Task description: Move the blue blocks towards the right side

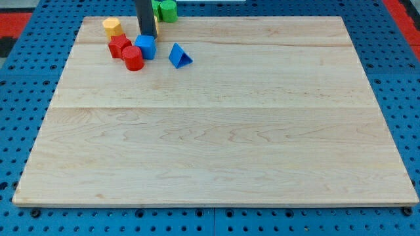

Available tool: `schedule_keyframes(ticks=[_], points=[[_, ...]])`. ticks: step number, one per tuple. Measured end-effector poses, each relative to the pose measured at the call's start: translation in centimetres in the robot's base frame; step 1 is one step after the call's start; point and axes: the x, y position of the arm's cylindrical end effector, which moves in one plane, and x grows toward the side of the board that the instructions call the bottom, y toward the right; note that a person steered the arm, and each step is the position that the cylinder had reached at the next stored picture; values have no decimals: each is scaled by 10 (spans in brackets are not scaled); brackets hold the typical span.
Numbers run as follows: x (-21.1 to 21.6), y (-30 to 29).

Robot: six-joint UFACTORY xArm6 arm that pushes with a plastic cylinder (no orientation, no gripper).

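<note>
Blue blocks, two of them, sit in the cluster near the view's top-left corner of the surface (216,144). Nearer the camera of the two is the blue triangular block (178,56), lying apart from the rest, to the view's right of the blue cube (146,46). The blue cube touches the red cylinder (133,58) on its lower left, with a red block (119,45) (shape hard to make out) just beyond that. My tip (146,35) stands at the cube's far edge, seemingly touching it, slightly toward the view's top. There is no claw here, only the rod, so nothing to open or close.

Judging from this, a rightward push needs my tip on the cube's left side, where the red pieces crowd it. Farther off lie a yellow cylinder (112,27) to the upper left of the cube and a green block (167,10) at the surface's top edge. Rightward of the cube, beyond the triangle, the surface lies bare.
</note>
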Motion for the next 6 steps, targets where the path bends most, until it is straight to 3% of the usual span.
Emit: schedule_keyframes(ticks=[4,6], points=[[24,-52],[14,47]])
